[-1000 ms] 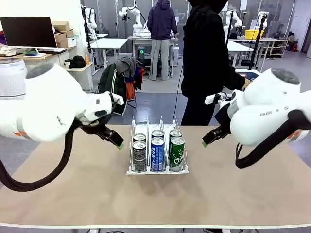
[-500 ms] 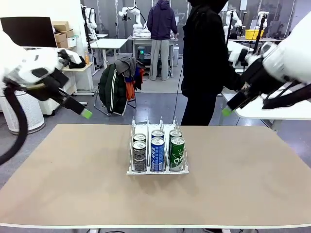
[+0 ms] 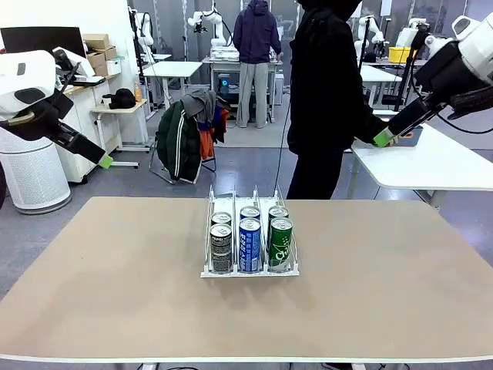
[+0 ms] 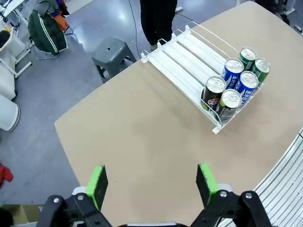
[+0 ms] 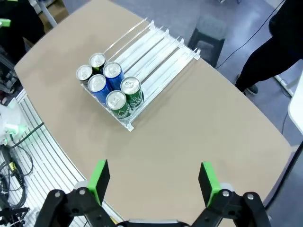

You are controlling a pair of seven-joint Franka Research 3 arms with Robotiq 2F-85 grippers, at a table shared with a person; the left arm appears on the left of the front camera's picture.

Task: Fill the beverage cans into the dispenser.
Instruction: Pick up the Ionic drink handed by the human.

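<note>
Front row: dark patterned can (image 3: pixel 221 250), blue-and-white can (image 3: pixel 249 247), green can (image 3: pixel 280 245) — upright, silver-topped, one per lane.
Second row: three more cans (image 3: pixel 249 213) just behind.
Dispenser (image 3: pixel 250 270): clear dividers, white base, mid-table (image 3: pixel 115 293).
Left gripper (image 4: pixel 151 182): fingers spread, empty, raised.
Right gripper (image 5: pixel 154 182): likewise — spread, empty.
Person (image 3: pixel 323 92): stands at the far edge.

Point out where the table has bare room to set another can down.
The table is bare left of the dispenser, right of it, and along the near edge. Crowded: the dispenser's near end, six cans packed; its far lanes are free.
</note>
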